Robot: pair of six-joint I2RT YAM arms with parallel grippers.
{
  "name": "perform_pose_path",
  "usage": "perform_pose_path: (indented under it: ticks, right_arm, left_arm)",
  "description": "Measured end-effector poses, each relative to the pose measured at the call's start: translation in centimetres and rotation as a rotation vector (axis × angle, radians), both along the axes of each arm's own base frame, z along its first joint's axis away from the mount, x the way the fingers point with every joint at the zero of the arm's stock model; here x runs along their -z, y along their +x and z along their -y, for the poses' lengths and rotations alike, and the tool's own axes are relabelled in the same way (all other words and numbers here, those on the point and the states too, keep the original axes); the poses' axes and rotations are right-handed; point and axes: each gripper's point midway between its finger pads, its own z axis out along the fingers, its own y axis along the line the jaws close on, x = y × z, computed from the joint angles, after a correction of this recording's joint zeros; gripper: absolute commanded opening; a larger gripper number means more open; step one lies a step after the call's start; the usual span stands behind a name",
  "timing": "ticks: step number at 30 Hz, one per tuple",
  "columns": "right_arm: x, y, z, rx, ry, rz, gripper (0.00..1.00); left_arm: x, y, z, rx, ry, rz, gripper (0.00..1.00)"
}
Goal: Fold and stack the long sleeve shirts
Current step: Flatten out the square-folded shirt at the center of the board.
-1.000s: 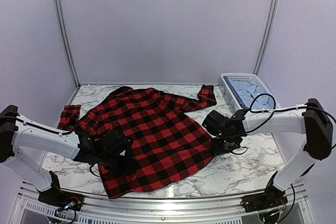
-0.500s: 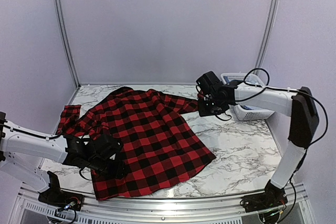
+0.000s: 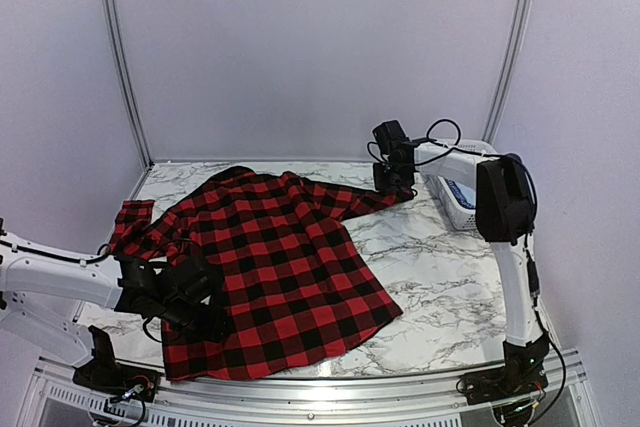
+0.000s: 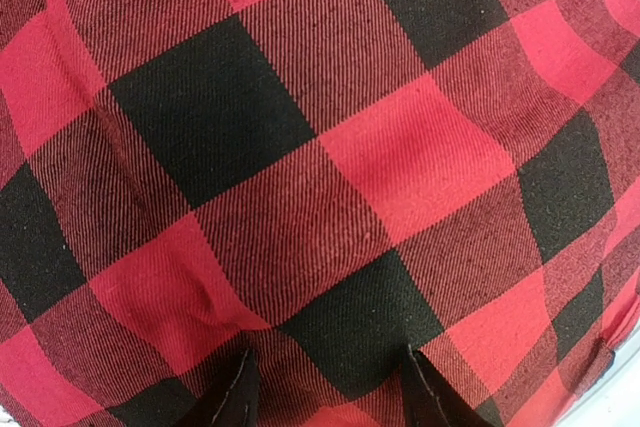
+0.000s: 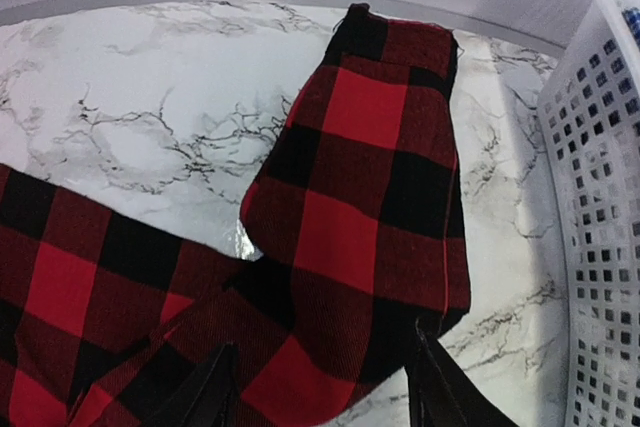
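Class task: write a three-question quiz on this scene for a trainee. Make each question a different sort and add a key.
1. True or false: the red-and-black checked shirt lies folded into a neat stack.
2. What lies directly below the right gripper? A) the shirt's sleeve B) a folded towel C) a coat hanger
3. Fill in: seen from the top camera, the white lattice basket stands at the marble table's far ___ corner.
Key: 1 false, it lies spread out on the table. 2 A. 3 right.
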Motion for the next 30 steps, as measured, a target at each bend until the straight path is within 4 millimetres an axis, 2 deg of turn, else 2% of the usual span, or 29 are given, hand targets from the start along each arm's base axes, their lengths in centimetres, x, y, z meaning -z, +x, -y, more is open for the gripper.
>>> perform_pose_path:
  ticks: [4, 8, 12, 14, 16, 17, 21, 27, 30]
  right_arm:
    - [1.9, 1.8, 0.3, -0.006, -0.012, -0.01, 0.48]
    - [3.8, 2.4, 0.7, -0.01, -0.016, -0.037, 0.43]
    - [5.8, 2.5, 0.9, -0.02, -0.025, -0.07, 0.22]
    - [6.1, 2.9, 0.9, -0.018, -0.015, -0.066, 0.12]
    - [5.9, 3.2, 1.2, -0.019, -0.017, -0.061, 0.02]
    - [5.8, 3.3, 1.3, -0.017, -0.02, -0.059, 0.0]
    - [4.5, 4.2, 2.3, 0.001, -0.037, -0.029, 0.0]
    - [-0.2, 7.4, 4.8, 0.044, -0.05, 0.099, 0.0]
    - [-1.7, 8.7, 6.3, 0.059, -0.064, 0.152, 0.0]
  left_arm:
    - [0.0, -0.1, -0.4, 0.001, 0.02, -0.009, 0.5]
    - [-0.1, -0.1, -0.8, -0.001, 0.039, -0.018, 0.51]
    - [-0.8, 0.2, -0.6, 0.0, 0.04, -0.013, 0.51]
    - [-1.3, 0.5, -0.3, 0.002, 0.033, -0.003, 0.51]
    - [-1.8, 0.9, 0.1, 0.004, 0.023, 0.01, 0.51]
    - [-2.1, 1.1, 0.3, 0.001, 0.019, 0.016, 0.51]
    - [-2.9, 1.9, 0.5, -0.012, 0.008, 0.03, 0.51]
    - [-4.8, 4.0, 1.1, -0.03, -0.024, 0.07, 0.51]
    - [-5.4, 5.2, 1.3, -0.042, -0.028, 0.083, 0.51]
